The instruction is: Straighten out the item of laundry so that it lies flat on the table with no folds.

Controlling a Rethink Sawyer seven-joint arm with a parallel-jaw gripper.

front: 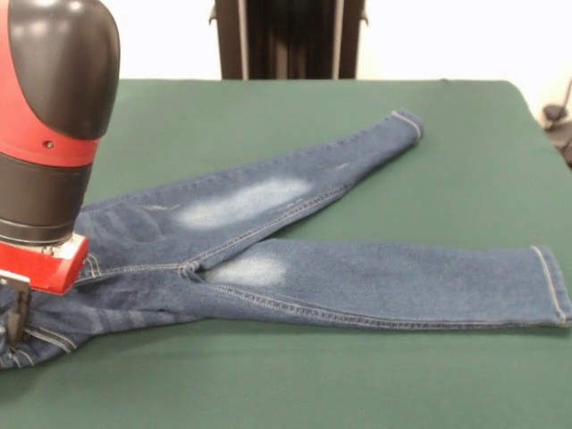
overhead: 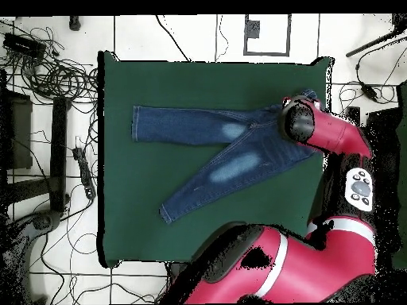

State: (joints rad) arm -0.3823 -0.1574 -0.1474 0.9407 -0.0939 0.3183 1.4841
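The item of laundry [front: 340, 277], a small pair of blue jeans with pale thigh patches, lies on the green table [front: 268, 384]. Its two legs spread apart, one toward the far right corner and one along the near right. The waist end at the left looks bunched and is partly hidden by my gripper [front: 16, 315], which is down on it below the red and black wrist. In the overhead view the jeans [overhead: 215, 131] form a V opening to the left, and the wrist [overhead: 298, 121] covers the waist, near the table [overhead: 159, 87] edge on the right.
My red arm [overhead: 278, 266] reaches over the table's lower right corner in the overhead view. Cables [overhead: 48, 71] and a dark frame lie on the floor beyond the left edge. A black stand [front: 290, 40] is behind the far edge.
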